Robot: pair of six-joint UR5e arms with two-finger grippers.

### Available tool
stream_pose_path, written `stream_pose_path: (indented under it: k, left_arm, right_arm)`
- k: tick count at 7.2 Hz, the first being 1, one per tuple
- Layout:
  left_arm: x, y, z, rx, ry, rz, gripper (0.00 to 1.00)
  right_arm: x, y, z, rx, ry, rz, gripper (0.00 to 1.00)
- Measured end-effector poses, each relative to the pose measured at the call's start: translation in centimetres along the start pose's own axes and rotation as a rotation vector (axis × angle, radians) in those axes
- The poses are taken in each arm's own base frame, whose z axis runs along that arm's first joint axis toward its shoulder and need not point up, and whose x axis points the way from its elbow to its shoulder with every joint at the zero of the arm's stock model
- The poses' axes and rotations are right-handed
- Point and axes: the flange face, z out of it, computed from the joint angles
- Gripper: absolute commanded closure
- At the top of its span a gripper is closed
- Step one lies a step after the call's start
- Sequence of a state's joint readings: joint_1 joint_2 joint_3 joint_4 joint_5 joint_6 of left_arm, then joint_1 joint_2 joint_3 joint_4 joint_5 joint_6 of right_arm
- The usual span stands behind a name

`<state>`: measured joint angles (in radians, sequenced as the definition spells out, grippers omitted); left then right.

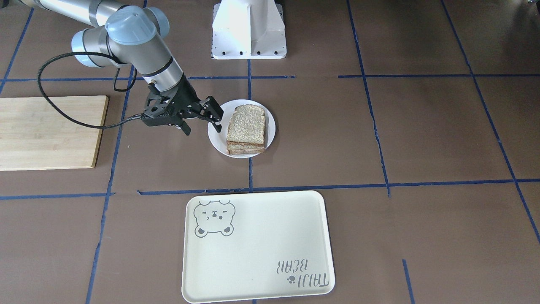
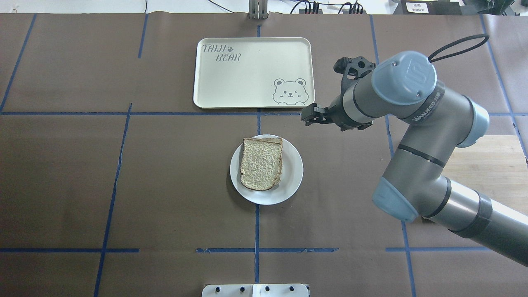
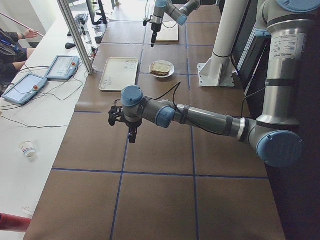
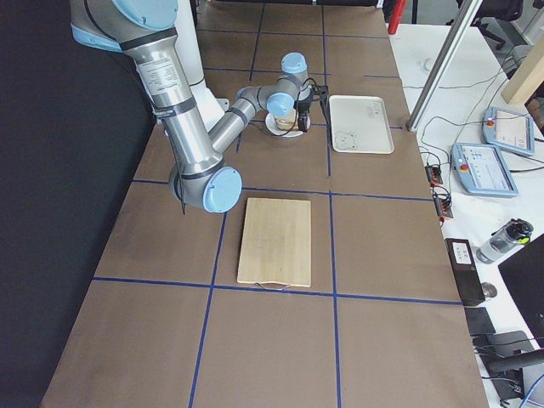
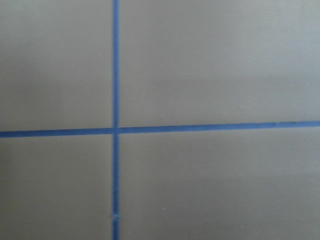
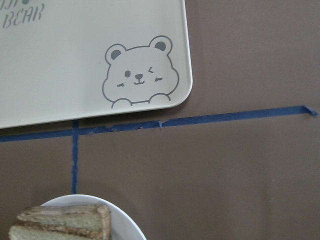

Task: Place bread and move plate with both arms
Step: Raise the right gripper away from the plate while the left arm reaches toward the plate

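Observation:
The bread (image 1: 247, 124) lies as the top slice of a stack on the small white plate (image 1: 271, 126) at the table's middle. It also shows in the overhead view (image 2: 261, 163) and, in part, in the right wrist view (image 6: 60, 220). My right gripper (image 1: 201, 126) is open and empty. It hovers just beside the plate's rim on the wooden-board side, between the plate (image 2: 291, 169) and the tray. My left gripper (image 3: 131, 136) shows only in the exterior left view, far from the plate over bare table, pointing down. It is open.
The cream bear tray (image 2: 247, 70) lies beyond the plate on the operators' side. A pale wooden board (image 1: 46, 131) lies on the robot's right. The white pedestal (image 1: 249, 29) stands at the robot's edge. Blue tape lines cross the brown table.

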<state>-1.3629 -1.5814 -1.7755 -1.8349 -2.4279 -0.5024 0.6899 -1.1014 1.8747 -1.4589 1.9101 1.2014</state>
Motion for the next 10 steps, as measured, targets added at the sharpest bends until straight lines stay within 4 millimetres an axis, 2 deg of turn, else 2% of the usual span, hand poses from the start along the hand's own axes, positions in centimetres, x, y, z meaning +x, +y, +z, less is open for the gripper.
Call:
stream_pose_path:
  k: [1, 3, 4, 5, 6, 7, 8, 10]
  left_arm:
    - [3.8, 0.6, 1.7, 0.017, 0.068, -0.040, 0.00]
    - [12.2, 1.4, 4.7, 0.019, 0.199, -0.134, 0.00]
    - [16.7, 1.6, 6.3, 0.023, 0.232, -0.172, 0.00]
    - [21.1, 2.6, 8.6, 0.039, 0.260, -0.206, 0.02]
    - [24.8, 4.5, 10.9, 0.056, 0.311, -0.239, 0.13]
    - [27.8, 6.5, 12.8, 0.058, 0.375, -0.271, 0.23]
    - [30.8, 7.9, 14.5, 0.047, 0.428, -0.292, 0.30]
    - [36.3, 10.2, 18.1, 0.008, 0.477, -0.283, 0.41]
  right_arm:
    - [1.4, -1.0, -1.7, -0.010, 0.074, -0.056, 0.00]
    - [5.8, -3.0, -4.1, -0.048, 0.171, -0.160, 0.00]
    - [8.8, -4.2, -4.9, -0.076, 0.188, -0.200, 0.00]
    - [12.3, -5.3, -5.6, -0.104, 0.195, -0.230, 0.00]
    - [15.3, -6.2, -6.3, -0.125, 0.195, -0.246, 0.00]
    - [17.4, -6.8, -6.9, -0.142, 0.187, -0.247, 0.00]
    - [18.9, -7.1, -7.3, -0.157, 0.176, -0.241, 0.00]
    - [20.4, -7.2, -7.7, -0.181, 0.154, -0.226, 0.00]
